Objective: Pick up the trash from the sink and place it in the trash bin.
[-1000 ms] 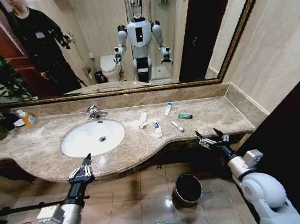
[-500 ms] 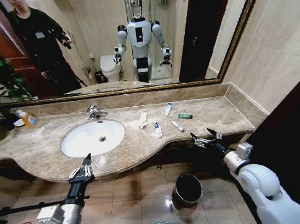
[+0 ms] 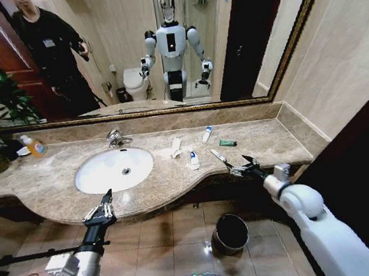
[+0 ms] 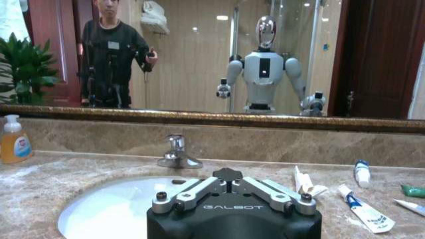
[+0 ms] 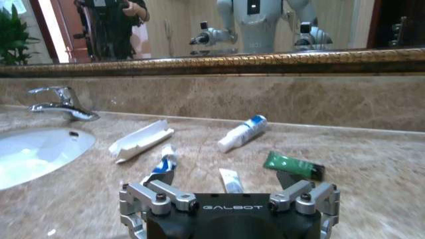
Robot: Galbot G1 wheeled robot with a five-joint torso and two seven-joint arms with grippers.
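— Where's your right gripper (image 3: 237, 166)?
— Spread open at the counter edge, the white stick (image 3: 218, 155) at its 11 o'clock.
— The left gripper (image 3: 100, 207)?
— Closed, at 6 o'clock below the sink (image 3: 88, 184).
— Trash bin (image 3: 230, 233)?
— On the floor.

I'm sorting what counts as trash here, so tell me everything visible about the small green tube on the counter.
The small green tube is a flattened, glossy green plastic tube with a dark cap end. It lies flat on the brown marble countertop, right of the sink, near the back wall, apart from the other tubes. Nothing touches it; the open right gripper is nearer the counter's front edge.
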